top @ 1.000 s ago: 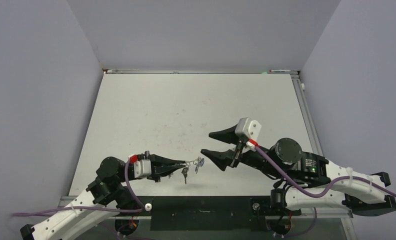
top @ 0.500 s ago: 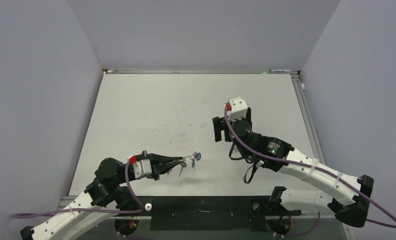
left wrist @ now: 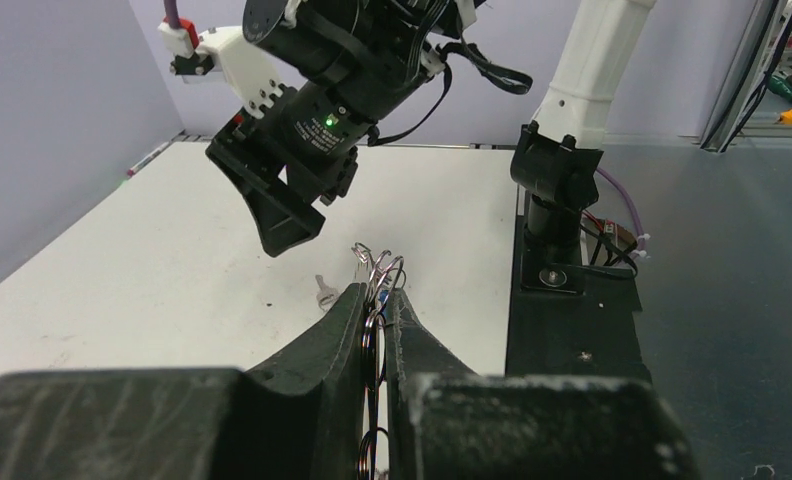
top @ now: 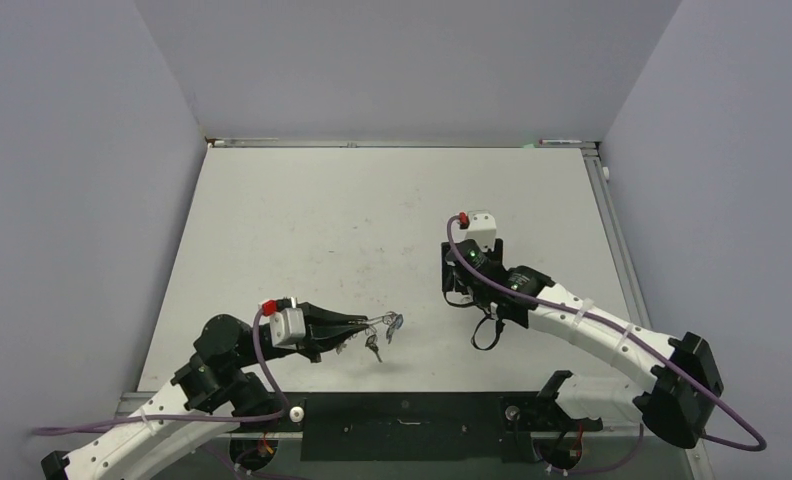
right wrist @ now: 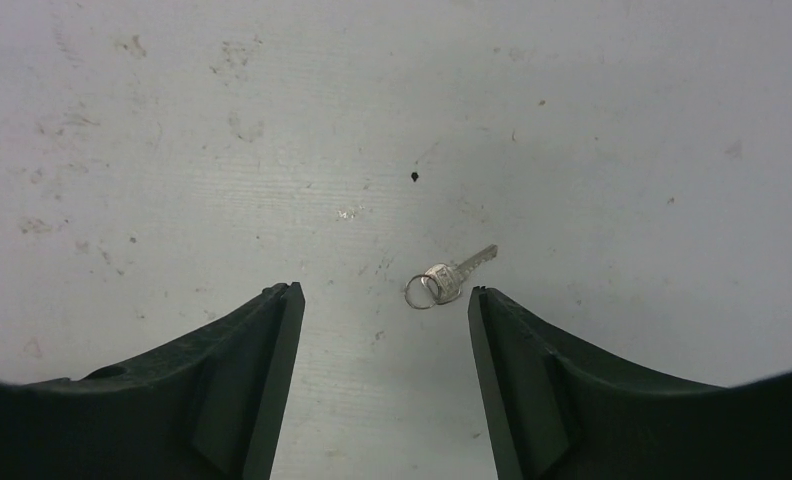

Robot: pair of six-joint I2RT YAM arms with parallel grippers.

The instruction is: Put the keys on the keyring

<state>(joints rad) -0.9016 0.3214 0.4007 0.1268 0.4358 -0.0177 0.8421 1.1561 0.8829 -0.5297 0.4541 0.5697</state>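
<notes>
My left gripper [top: 370,324] is shut on the keyring [left wrist: 375,335], which stands edge-on between the fingers [left wrist: 342,320], above the table. Its small wire loops [left wrist: 380,266] stick out past the fingertips. A blue-tagged key [top: 396,322] and a dark key [top: 372,346] hang from it. A plain silver key [right wrist: 450,279] with a small split ring lies flat on the table, also seen in the left wrist view [left wrist: 322,291]. My right gripper [right wrist: 382,291] is open and empty, pointing down above the table; the key lies just ahead of its right fingertip. It hides the key in the top view [top: 457,284].
The white tabletop [top: 322,220] is scuffed and enclosed by grey walls on three sides. The black base rail [top: 402,412] runs along the near edge. The right arm's base post [left wrist: 562,200] stands beside the left gripper's line of sight.
My right arm has swung away from the left gripper, turned its open jaws downward and is still coming down over the silver key. The left gripper has kept the keyring, almost still.
</notes>
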